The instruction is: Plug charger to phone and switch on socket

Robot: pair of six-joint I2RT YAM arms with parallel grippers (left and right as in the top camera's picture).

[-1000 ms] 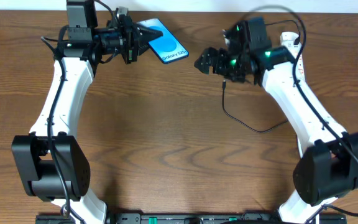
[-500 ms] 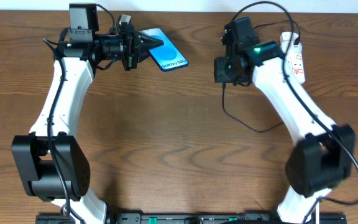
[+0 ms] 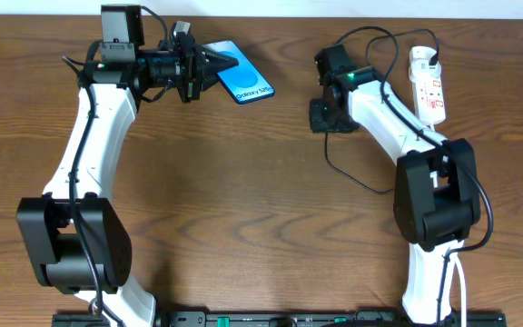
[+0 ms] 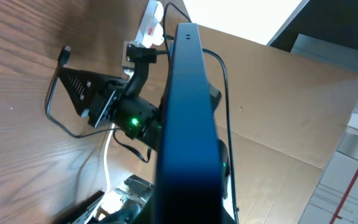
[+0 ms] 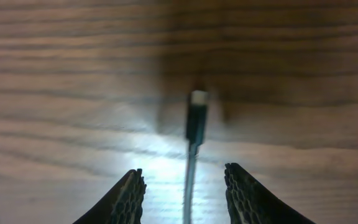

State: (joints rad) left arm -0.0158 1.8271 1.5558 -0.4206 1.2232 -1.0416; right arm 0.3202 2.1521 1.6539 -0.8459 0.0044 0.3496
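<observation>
1. Since the earlier view the right fingers (image 5: 128, 199) have narrowed from a wide spread and swung down close over the worktop (image 3: 261, 209). The left arm has stayed put.
2. The right fingers stand apart, released, straddling the charger (image 5: 195, 118). Its thin cable runs between them and its small plug tip lies on the wood just ahead, touching neither finger.
3. The left fingers (image 3: 209, 64) are clenched on the phone (image 3: 248, 82), gripping its left end, screen up, near the far edge.
4. The charger's cable loops on the wood beside the right arm.
5. The socket (image 3: 428, 86) lies at the far right, well apart from the phone.
</observation>
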